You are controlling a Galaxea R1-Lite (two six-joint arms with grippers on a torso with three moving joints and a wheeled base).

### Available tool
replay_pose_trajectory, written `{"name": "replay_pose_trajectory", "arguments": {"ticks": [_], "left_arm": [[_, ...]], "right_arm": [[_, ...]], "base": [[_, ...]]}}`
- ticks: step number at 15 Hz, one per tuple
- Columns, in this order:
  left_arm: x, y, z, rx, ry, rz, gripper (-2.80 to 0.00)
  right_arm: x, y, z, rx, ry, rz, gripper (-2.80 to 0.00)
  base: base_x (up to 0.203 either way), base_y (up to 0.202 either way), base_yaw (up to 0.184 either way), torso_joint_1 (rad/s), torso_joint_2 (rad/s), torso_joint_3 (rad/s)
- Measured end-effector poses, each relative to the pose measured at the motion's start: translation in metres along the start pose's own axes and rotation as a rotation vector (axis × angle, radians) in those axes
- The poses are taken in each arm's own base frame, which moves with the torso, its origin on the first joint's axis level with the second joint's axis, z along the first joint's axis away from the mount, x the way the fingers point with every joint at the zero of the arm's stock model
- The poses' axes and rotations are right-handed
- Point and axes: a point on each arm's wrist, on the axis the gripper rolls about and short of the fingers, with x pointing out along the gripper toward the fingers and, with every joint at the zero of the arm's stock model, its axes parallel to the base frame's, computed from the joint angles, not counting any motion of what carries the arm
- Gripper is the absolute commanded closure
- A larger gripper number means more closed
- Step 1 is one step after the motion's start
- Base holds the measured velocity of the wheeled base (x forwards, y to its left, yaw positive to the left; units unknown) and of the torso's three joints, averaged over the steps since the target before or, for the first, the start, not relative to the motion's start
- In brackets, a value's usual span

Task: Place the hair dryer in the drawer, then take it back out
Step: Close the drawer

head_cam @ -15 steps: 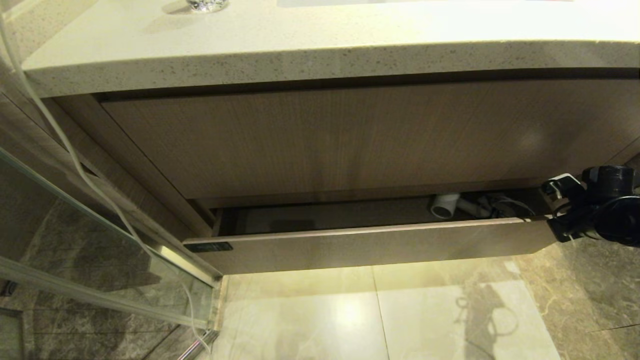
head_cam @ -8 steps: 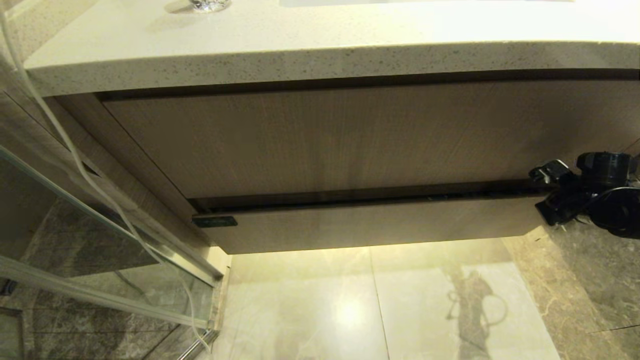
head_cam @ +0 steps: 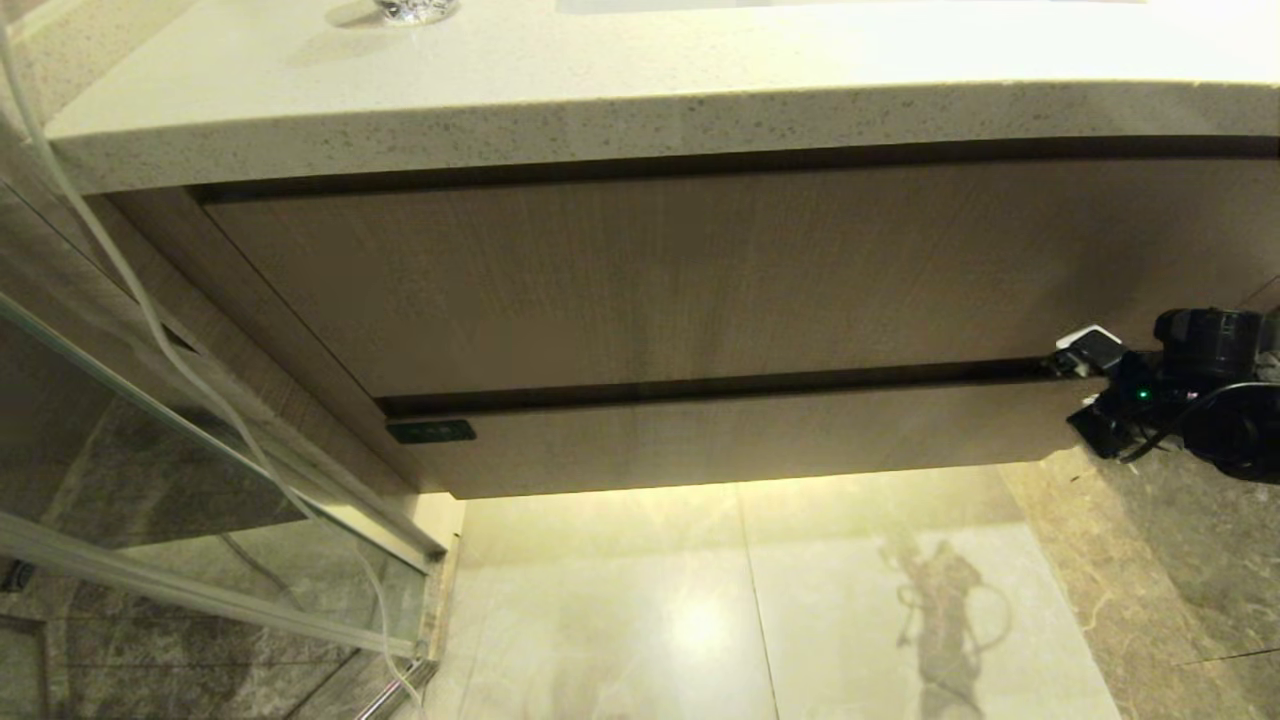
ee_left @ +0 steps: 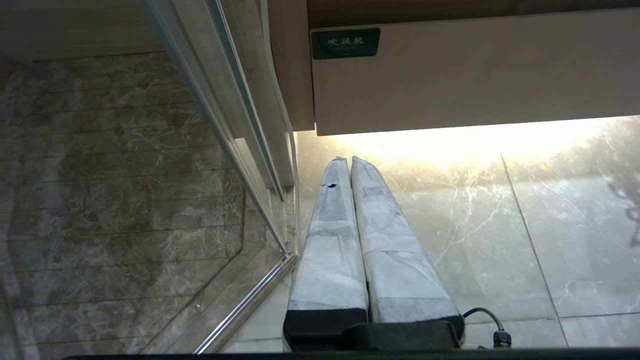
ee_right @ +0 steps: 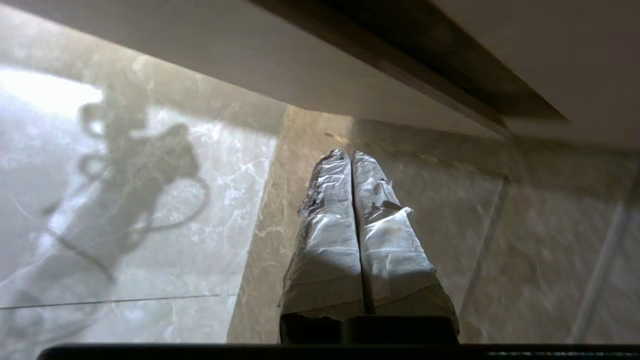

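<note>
Under speckled stone counter | flat light-wood drawer flush | right claw pressed together

The right arm shows at the right edge of the head view, its dark wrist reaching in toward the left. The right gripper has its two wrapped fingers pressed together, holding nothing. The left gripper is likewise closed and empty, its wrapped fingers touching along their length and pointing down at the ground.
</note>
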Motion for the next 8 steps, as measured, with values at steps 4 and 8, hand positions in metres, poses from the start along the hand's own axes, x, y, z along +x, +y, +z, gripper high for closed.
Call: {"name": "replay_pose_trajectory", "arguments": {"ticks": [4, 8], "left_arm": [[0.000, 0.000, 0.000, 0.000, 0.000, 0.000, 0.00], [0.000, 0.000, 0.000, 0.000, 0.000, 0.000, 0.00]], "right_arm": [[0.015, 0.005, -0.003, -0.007, -0.030, -0.030, 0.00], [0.041, 0.009, -0.004, -0.013, -0.095, -0.099, 0.00]], "base": [[0.000, 0.000, 0.000, 0.000, 0.00, 0.000], [0.000, 0.000, 0.000, 0.000, 0.00, 0.000]]}}
